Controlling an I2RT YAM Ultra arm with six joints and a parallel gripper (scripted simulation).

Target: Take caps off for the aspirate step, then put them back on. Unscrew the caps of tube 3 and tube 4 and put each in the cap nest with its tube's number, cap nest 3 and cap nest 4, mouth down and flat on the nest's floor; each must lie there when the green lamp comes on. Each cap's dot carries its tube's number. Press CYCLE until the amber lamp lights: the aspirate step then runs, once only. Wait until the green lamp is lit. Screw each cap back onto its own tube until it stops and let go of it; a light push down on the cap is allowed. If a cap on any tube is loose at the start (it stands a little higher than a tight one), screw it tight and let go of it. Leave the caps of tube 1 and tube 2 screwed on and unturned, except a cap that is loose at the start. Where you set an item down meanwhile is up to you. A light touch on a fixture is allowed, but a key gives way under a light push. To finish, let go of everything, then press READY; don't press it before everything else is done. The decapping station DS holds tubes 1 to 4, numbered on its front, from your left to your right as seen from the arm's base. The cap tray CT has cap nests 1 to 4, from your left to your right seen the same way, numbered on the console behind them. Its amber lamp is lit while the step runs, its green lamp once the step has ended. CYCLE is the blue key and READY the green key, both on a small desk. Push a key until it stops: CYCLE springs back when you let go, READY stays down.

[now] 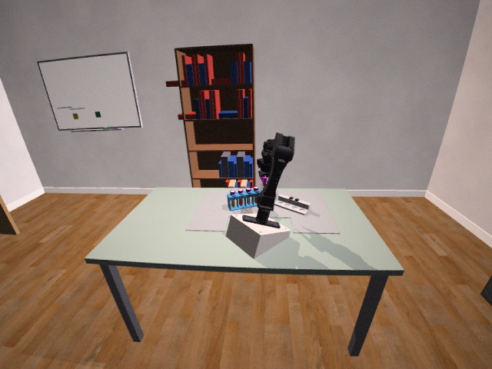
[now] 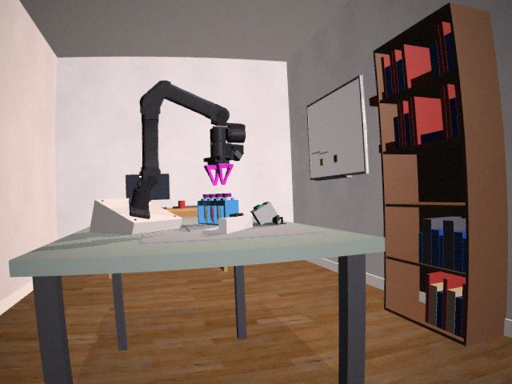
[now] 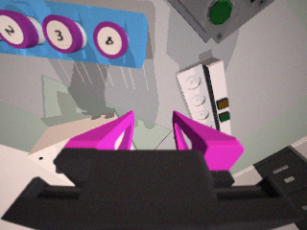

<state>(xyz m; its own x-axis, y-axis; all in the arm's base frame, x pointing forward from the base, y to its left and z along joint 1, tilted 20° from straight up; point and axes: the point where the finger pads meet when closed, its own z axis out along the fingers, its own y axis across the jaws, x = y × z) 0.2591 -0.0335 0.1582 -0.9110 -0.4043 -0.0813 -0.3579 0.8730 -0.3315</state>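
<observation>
The blue decapping station (image 3: 139, 26) (image 1: 243, 200) (image 2: 217, 211) holds its tubes with purple caps on. In the wrist view I see cap 2 (image 3: 16, 31), cap 3 (image 3: 59, 34) and cap 4 (image 3: 110, 40), all seated on their tubes. The white cap tray (image 3: 194, 98) (image 1: 294, 203) (image 2: 234, 224) has empty nests. Its amber lamp (image 3: 222, 103) and green lamp (image 3: 224, 116) look dark. My gripper (image 3: 153, 115) (image 2: 218, 182) points down, half open and empty. It hangs a little above the station's caps.
The grey key desk carries the green READY key (image 3: 221, 11) and also shows in the exterior view (image 2: 264, 213), beyond the tray. The arm's white base block (image 1: 258, 236) (image 2: 124, 218) stands in front of the station. A grey mat (image 1: 206, 216) lies under the fixtures.
</observation>
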